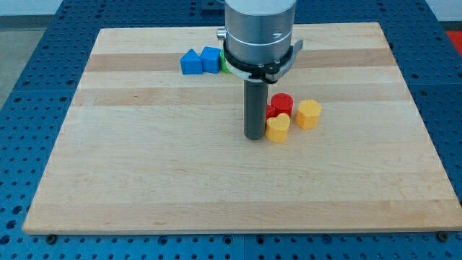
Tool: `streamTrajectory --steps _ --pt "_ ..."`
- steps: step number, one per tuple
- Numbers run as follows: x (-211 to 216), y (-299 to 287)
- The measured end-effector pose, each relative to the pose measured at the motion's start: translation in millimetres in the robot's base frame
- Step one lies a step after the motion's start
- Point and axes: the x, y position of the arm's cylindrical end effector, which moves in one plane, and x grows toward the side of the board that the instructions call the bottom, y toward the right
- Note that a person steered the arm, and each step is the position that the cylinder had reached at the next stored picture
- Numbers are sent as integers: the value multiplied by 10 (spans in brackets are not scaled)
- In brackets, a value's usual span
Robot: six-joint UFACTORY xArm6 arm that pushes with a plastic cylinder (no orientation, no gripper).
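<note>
My tip [255,136] stands on the wooden board [144,180], a little right of its middle. There is no claw, only the straight rod, so it holds nothing. The tip is just beside the yellow heart block [278,128], on its left, maybe touching it. Behind are the red cylinder [281,104] and, to the right, the yellow hexagon block [309,114]. Near the view's top lie two blue blocks [201,61] and a green block [224,66], mostly hidden by the arm.
</note>
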Motion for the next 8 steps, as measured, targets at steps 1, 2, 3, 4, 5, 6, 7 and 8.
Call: streamTrajectory --steps 1,2,3,4,5,6,7,8 --pt "-102 -15" --pt "-210 -15" --pt "-172 -35" --pt "220 -35" --pt "539 46" --pt "536 433" --pt "428 820" --pt "275 988"
